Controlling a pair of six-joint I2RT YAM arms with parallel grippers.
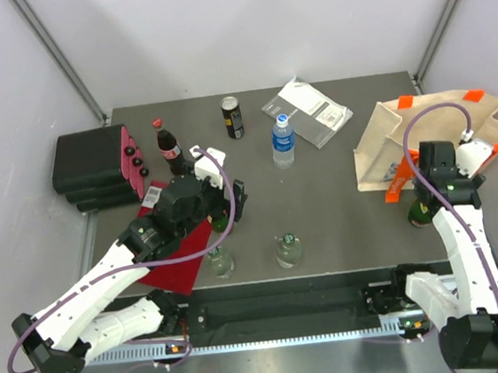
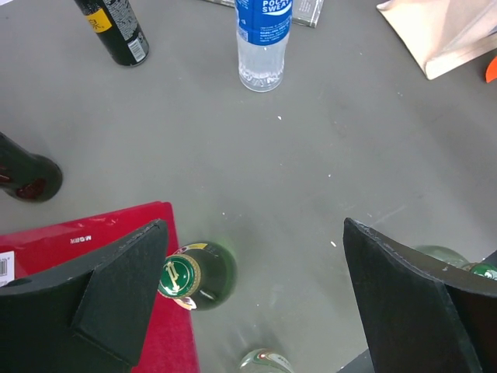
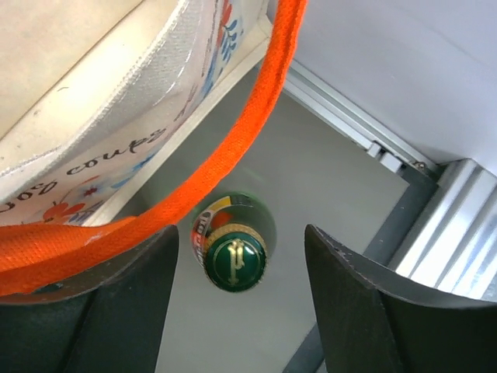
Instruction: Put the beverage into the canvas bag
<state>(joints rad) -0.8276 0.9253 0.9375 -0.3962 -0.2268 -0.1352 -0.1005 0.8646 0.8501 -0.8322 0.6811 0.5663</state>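
A green glass bottle (image 3: 234, 260) with a green and gold cap stands upright by the table's right edge (image 1: 419, 213), just in front of the canvas bag (image 1: 430, 127). My right gripper (image 3: 241, 237) hangs over it, open, a finger on each side of the cap with a gap both ways. The bag's orange handle (image 3: 233, 155) droops across the bottle's shoulder and over my left finger. The beige bag (image 3: 101, 116) is open. My left gripper (image 2: 253, 256) is wide open above a second green bottle (image 2: 190, 276), whose cap sits close to its left finger.
A water bottle (image 1: 283, 141), black can (image 1: 233, 117), cola bottle (image 1: 169, 148) and grey packet (image 1: 306, 111) stand at the back. Two clear glass bottles (image 1: 220, 261) (image 1: 288, 249) are near the front. A red packet (image 1: 180, 247) and black case (image 1: 95, 167) lie left. An aluminium rail (image 3: 435, 202) borders the right edge.
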